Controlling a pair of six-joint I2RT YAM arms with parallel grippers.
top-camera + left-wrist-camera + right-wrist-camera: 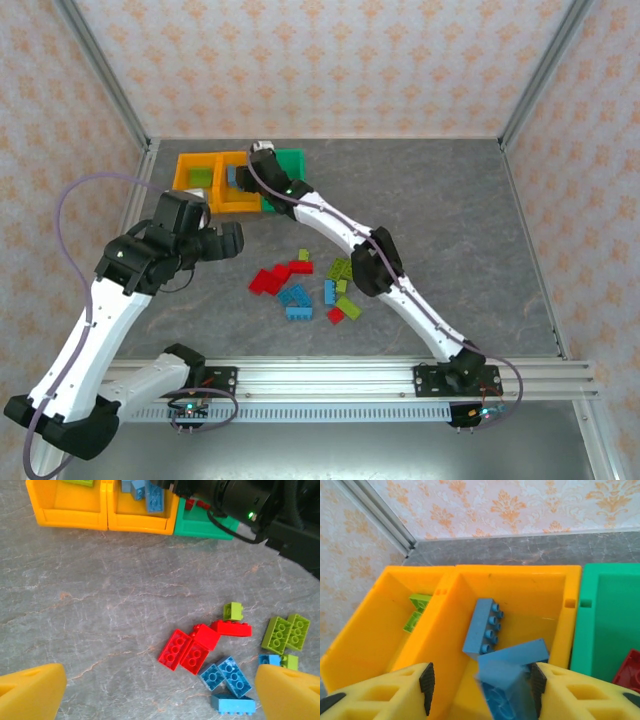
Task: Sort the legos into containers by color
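Right gripper [481,685] sits over middle orange bin [520,585], jaws parted, blue brick [512,677] loose between them to land with other blues [482,627]. Left gripper [161,692], spread wide and empty, hovers over loose legos [192,650] well apart from that bin.

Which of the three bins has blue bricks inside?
The middle bin, orange-yellow. The left bin holds lime bricks, the green bin a red brick.

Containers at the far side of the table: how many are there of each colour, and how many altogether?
Orange-yellow containers: 2
Green container: 1
Total: 3
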